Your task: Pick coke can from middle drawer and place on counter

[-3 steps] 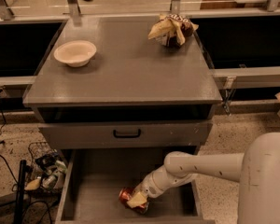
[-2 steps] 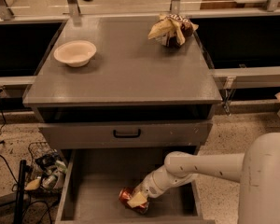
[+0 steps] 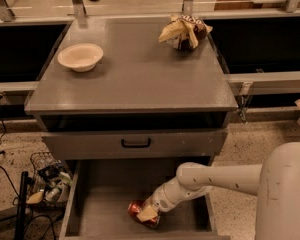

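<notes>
Counted from the left, there is one white bowl [image 3: 80,57] at ten o'clock on the desk [image 3: 140,84]. Below it is one closed drawer front [image 3: 90,145] with one black handle [image 3: 136,143]. Under that is the one open middle drawer [image 3: 107,194], and in it lies one coke can [image 3: 138,210], on its side at six o'clock on the drawer floor, near the front edge. One snack bag [image 3: 184,31] sits at one o'clock on the desk. One arm [image 3: 215,178] reaches in from the right.

The jaws are down in the drawer, touching the can's middle. I cannot tell whether they have closed on it or only stand around it.

The risks, as I judge them:
- A can on its side rolls easily. If the jaws hold the curved wall off-centre, it could squirt toward nine o'clock across the bare floor.
- The closed drawer front overhangs the back of the open drawer. A straight lift could knock the wrist or can against its lower edge, so the can should first be drawn toward six o'clock.
- On the desk, the bowl and bag hold the far corners. A careless placement could nudge either one, so the middle is the safer spot.
</notes>
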### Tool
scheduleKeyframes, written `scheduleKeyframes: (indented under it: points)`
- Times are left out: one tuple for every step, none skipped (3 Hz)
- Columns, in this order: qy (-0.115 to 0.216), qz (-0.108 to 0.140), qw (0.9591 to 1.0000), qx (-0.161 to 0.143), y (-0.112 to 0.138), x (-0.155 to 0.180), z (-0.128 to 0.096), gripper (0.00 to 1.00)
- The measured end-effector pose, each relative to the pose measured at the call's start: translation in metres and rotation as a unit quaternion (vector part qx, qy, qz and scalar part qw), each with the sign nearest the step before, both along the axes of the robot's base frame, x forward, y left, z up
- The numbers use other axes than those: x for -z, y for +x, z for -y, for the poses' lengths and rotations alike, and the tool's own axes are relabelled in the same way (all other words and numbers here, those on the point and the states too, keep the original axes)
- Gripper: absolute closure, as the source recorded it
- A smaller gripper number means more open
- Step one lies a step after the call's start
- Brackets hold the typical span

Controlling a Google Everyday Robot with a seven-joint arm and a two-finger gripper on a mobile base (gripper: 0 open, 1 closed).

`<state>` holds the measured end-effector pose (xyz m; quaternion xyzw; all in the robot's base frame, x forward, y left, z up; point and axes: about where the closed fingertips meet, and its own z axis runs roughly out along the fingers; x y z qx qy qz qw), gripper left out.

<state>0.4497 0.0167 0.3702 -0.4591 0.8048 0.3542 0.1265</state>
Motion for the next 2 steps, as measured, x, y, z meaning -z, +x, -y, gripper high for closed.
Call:
scheduleKeyframes:
  points:
    - [-0.009,0.01,0.9999,-0.004,-0.003,-0.013,0.001,1.0]
    - [-0.024,0.028,0.9993,-0.001,-0.008,-0.041,0.008,1.0]
